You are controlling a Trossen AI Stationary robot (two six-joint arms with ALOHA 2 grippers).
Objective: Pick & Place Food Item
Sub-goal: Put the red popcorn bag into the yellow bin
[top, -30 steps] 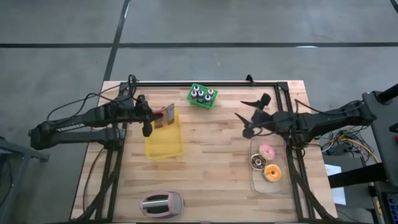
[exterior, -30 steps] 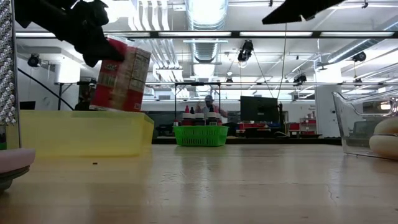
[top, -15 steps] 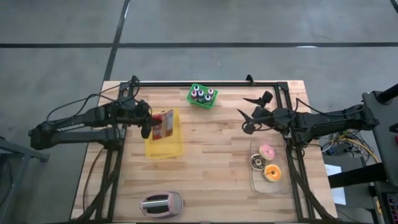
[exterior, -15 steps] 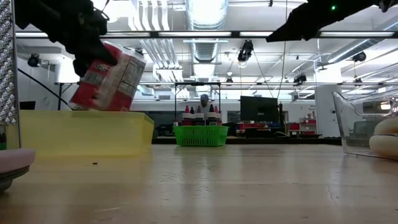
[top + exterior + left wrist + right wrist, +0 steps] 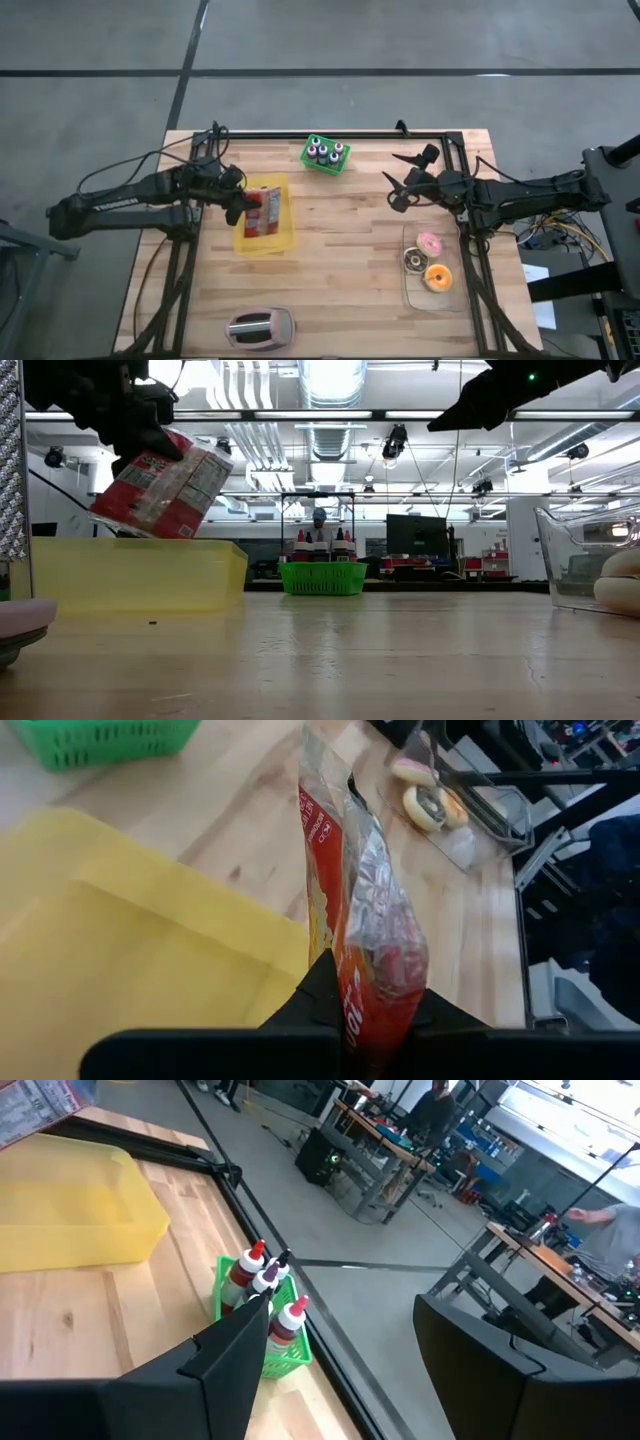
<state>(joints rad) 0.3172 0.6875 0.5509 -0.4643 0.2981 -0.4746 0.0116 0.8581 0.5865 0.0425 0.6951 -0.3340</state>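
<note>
Left gripper (image 5: 237, 203) clamps snack bag (image 5: 262, 208) — above yellow bin (image 5: 264, 237).

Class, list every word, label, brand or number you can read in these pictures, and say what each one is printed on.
"TROSSEN": white lettering along the left arm, only just legible in the high view.
Red snack bag, held by the left gripper over the yellow bin: print too blurred to read.
Nothing else is readable.

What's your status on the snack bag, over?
Left gripper shut on snack bag, held tilted above yellow bin, not released. Right gripper open, idle in the air near green basket. Nothing in the way.
</note>
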